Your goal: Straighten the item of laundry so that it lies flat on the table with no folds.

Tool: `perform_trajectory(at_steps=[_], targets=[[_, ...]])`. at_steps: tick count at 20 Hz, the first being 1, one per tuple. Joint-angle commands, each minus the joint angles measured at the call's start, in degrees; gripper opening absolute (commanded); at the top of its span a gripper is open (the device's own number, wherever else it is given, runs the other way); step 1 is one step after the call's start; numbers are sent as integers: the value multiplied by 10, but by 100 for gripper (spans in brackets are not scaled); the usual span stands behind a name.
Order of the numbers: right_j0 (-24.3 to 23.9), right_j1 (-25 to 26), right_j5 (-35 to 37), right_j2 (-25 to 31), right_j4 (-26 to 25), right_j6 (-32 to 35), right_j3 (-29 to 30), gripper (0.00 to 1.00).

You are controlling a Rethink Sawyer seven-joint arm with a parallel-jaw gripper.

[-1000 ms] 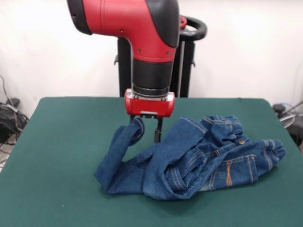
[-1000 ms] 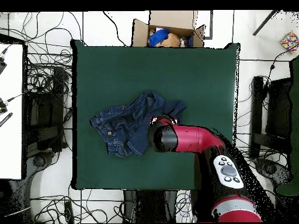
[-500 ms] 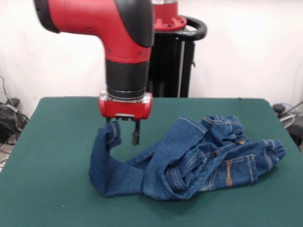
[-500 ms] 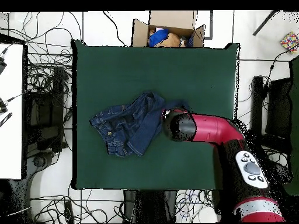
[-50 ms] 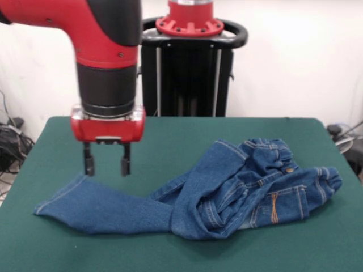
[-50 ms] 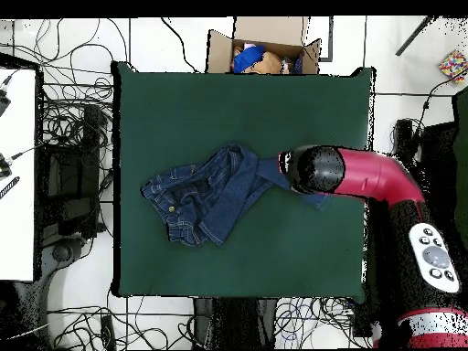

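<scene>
Fingers point(image 5: 105, 165) spread, empty, above flat leg of jeans point(image 5: 227, 190); next: regrasp bunched waistband half, pull flat across tabletop point(image 5: 187, 133).

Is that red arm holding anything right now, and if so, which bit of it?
Nothing is held. The gripper hangs open just above the jeans, over the stretched-out leg that lies flat on the table.
</scene>
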Motion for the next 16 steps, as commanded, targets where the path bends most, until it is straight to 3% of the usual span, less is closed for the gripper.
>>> perform_trajectory(at_steps=[1,5,11,16], targets=[[-3,16,76,77,-22,-143,-86,100],[7,13,79,71,-15,-132,-78,100],[27,8,28,63,-7,-79,-7,100],[0,15,7,74,-3,-84,42,100]])
